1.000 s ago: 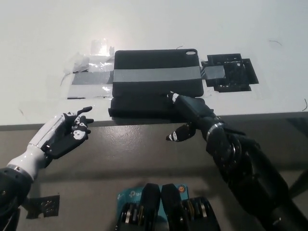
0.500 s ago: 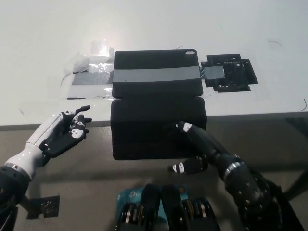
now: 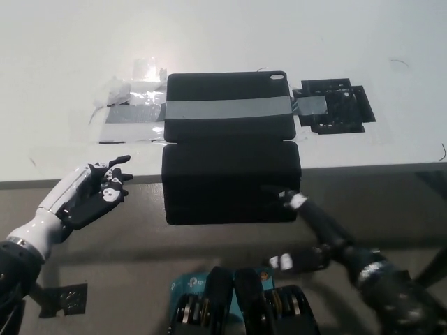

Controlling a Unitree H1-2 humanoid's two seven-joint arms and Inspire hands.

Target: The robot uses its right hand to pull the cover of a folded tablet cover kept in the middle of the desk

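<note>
The black tablet cover (image 3: 230,115) lies in the middle of the white desk (image 3: 63,49), held down by a grey tape band across it. Its front flap (image 3: 230,183) is folded out flat toward me and hangs past the desk's near edge. My black right hand (image 3: 307,234) is just off the flap's lower right corner, fingers spread, holding nothing. One fingertip sits at or just past that corner. My white left hand (image 3: 87,194) rests open at the desk's near edge, left of the flap.
Clear and grey tape patches (image 3: 129,112) lie left of the cover. A black taped patch (image 3: 334,106) sits to its right. A dark marker tag (image 3: 63,296) lies on the floor at lower left. Below the desk edge is brown floor.
The flap came open toward me, pulled out from its folded position over the desk edge. My right hand drew back and down, and now sits off the flap's corner. The left hand stayed put.
</note>
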